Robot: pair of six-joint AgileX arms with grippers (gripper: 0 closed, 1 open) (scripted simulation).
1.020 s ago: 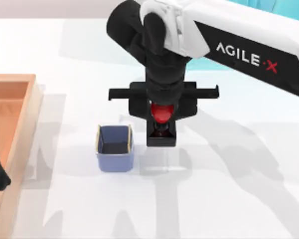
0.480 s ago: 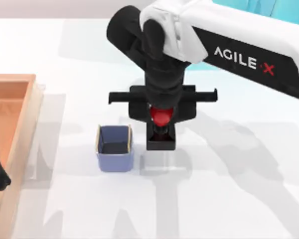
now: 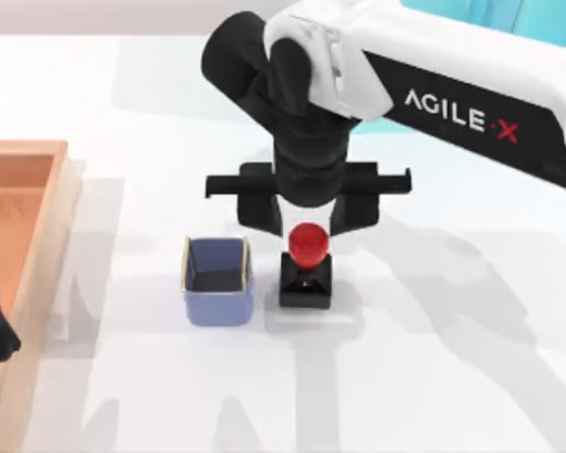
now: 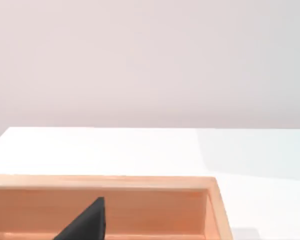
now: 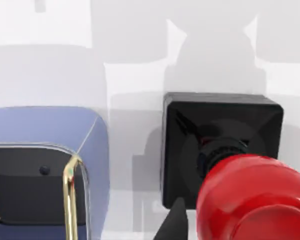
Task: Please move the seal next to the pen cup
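Apart and clear of the knob: that is how the right gripper (image 3: 305,226) stands in the top view, its fingers parted to either side above and just behind the seal (image 3: 306,267). The seal rests upright on the table (image 3: 434,377), black base down and red knob up, just beside the cup (image 3: 216,278) on that cup's right, with a narrow gap between them. The two sit level with each other across the table. At the left edge lies the orange tray (image 3: 38,179), with the left gripper parked over it, a dark shape whose finger state I cannot tell.

From the left wrist view, the tray's wooden wall (image 4: 140,182) runs across the table, a dark finger tip (image 4: 87,222) showing against it, the wall of the room beyond.

From the right wrist view, the seal's square base (image 5: 220,135) sits flat on the table, apart from the cup (image 5: 50,165) by a thin strip of white, the knob close under the camera. Judging by this, the placing looks done; the seal lies straight below the parted jaws, so any retreat should go straight up to avoid clipping the knob.
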